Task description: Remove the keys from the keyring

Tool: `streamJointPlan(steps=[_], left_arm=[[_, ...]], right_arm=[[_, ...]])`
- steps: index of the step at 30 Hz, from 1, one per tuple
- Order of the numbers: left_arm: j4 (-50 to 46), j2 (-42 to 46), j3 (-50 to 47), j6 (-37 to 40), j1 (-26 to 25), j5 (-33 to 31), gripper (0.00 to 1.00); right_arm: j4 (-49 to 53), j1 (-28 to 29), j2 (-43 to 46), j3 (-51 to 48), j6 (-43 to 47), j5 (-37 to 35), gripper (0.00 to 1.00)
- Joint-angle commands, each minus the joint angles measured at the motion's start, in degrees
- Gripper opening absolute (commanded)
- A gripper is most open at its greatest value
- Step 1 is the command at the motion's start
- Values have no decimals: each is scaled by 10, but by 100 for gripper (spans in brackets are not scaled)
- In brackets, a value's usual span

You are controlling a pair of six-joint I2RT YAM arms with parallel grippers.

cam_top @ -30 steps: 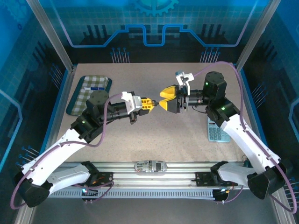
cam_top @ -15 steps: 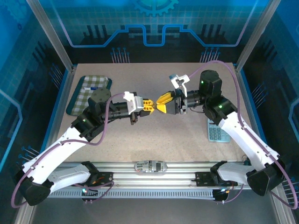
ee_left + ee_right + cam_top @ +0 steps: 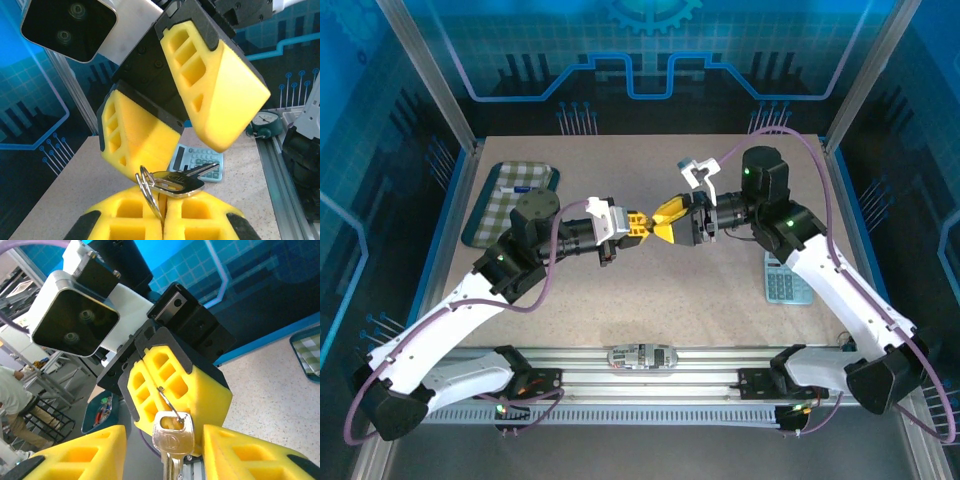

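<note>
Checked tray [image 3: 480, 215], far left of the counter [image 3: 650, 290]: is holding a small blue-and-white item [image 3: 523, 188], too small to identify.
Left end effector [image 3: 162, 205]: is pinching the keyring [image 3: 146, 184] tight, in mid-air over the counter's middle.
Key [image 3: 182, 181]: is hanging on that ring between the parted fingers of the right end effector [image 3: 164, 440], which is sitting narrower and closer to the left one than a second ago.

Above the middle of the desk [image 3: 650, 300], the left tool [image 3: 640, 222] and right tool [image 3: 660, 222] meet tip to tip, with the keyring [image 3: 144, 184] and key [image 3: 182, 181] between them. A tray [image 3: 496, 215] lies far left on the desk, a calculator [image 3: 785, 283] to the right.
</note>
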State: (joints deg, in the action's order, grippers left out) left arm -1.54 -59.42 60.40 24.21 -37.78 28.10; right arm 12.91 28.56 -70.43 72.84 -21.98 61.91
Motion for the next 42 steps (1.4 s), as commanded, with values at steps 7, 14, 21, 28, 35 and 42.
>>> streamJointPlan(steps=[7,14,21,28,35,42], left_arm=[[14,11,-4,16,-4,-27,0],[13,10,-6,17,-4,-25,0],[-10,1,-1,45,-20,-46,0],[-15,-4,-1,55,-23,-60,0],[-20,-8,8,59,-31,-66,0],[-12,-9,9,56,-34,-86,0]], right_arm=[[126,13,-12,27,53,-16,44],[99,9,-12,26,17,13,27],[57,10,-12,28,-16,20,13],[48,10,-9,31,-28,21,9],[86,17,-10,48,-10,-34,17],[115,22,2,48,15,-81,7]])
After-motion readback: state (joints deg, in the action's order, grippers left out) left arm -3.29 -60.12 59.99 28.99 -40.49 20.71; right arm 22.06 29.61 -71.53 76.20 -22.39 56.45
